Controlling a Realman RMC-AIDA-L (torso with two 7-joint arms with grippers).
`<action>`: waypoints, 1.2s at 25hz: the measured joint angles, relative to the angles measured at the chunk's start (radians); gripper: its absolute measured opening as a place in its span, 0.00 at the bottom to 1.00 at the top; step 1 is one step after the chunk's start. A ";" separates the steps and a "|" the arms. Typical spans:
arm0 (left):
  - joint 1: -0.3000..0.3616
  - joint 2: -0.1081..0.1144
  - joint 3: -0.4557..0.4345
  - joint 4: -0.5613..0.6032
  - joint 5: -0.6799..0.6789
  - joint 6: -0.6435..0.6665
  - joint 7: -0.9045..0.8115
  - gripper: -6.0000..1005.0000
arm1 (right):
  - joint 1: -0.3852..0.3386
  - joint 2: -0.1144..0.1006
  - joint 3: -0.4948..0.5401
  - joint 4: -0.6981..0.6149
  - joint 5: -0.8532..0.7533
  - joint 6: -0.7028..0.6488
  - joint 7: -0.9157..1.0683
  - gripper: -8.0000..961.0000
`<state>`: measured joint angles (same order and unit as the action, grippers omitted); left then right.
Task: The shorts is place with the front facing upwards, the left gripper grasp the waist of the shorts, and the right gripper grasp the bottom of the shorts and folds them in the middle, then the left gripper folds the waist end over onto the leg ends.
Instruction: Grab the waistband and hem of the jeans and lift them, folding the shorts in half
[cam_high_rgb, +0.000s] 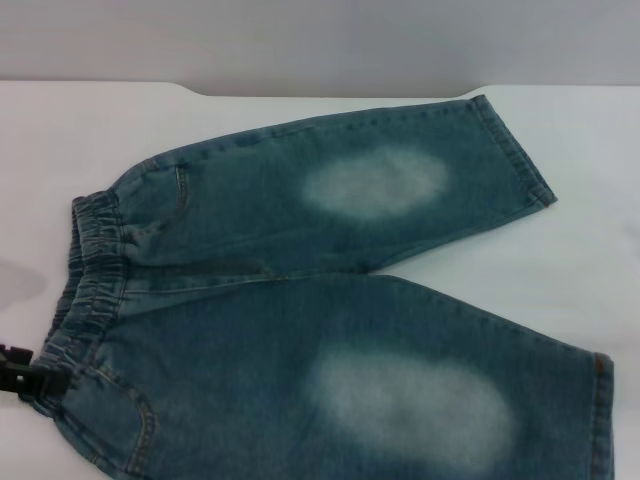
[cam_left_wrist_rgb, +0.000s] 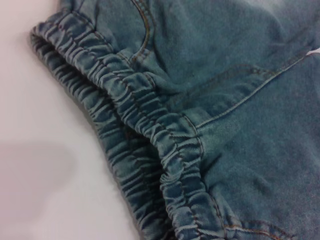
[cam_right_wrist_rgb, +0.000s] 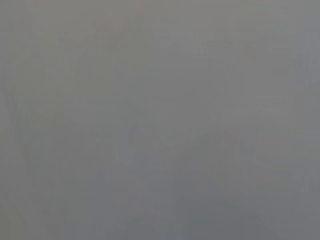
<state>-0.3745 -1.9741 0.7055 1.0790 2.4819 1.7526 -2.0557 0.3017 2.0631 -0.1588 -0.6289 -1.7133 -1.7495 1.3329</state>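
- The shorts (cam_high_rgb: 330, 300) were laid flat on the white table (cam_high_rgb: 590, 150), leg ends (cam_high_rgb: 520, 150) toward 3 o'clock; bare table lay beyond.
- The left gripper (cam_high_rgb: 25, 375) was seen at the waistband's 8 o'clock corner, touching it; its spread could not be told.

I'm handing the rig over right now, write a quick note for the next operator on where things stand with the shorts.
Left gripper: at the waist's near end, touching the elastic; fingers unclear.
Right gripper: not in view; its wrist view shows only grey.
Shorts: flat on the table, front up, waist toward the robot's left, leg ends toward its right.
Done: shorts laid out.
Left: both grasps, both folds.
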 joint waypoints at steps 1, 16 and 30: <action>-0.001 0.000 -0.003 0.001 0.000 0.000 0.000 0.80 | 0.001 0.000 -0.001 0.000 0.000 0.000 0.000 0.52; -0.008 -0.001 -0.038 0.016 -0.010 -0.010 0.015 0.80 | 0.002 0.000 0.001 0.003 0.000 0.003 0.000 0.52; -0.010 -0.003 -0.030 0.011 -0.010 0.012 0.014 0.79 | 0.011 0.000 -0.001 0.003 0.000 0.004 0.000 0.52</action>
<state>-0.3842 -1.9772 0.6759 1.0899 2.4719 1.7643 -2.0413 0.3129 2.0631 -0.1602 -0.6258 -1.7134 -1.7455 1.3330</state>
